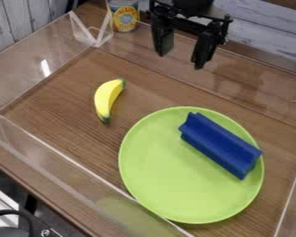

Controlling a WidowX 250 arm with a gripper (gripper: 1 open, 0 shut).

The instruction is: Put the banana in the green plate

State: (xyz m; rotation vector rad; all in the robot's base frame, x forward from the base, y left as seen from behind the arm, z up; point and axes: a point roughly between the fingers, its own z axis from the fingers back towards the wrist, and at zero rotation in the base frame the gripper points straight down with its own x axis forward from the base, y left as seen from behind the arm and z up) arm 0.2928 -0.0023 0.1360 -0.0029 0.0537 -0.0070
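Camera view — banana (107, 98) well apart from raised pincer (185, 51).

Glossy plastic banana (107, 99); matt green plate (157, 171); woodgrain table (64, 69).

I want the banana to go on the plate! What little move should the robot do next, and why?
Probably swing the gripper over to above the banana. Its jaws are open and empty, up at the back of the table, while the banana lies on the wood beside the green plate, not on it. A blue block already sits on the plate.

yellow banana (107, 98), lime-green plate (157, 176), blue block (218, 144)
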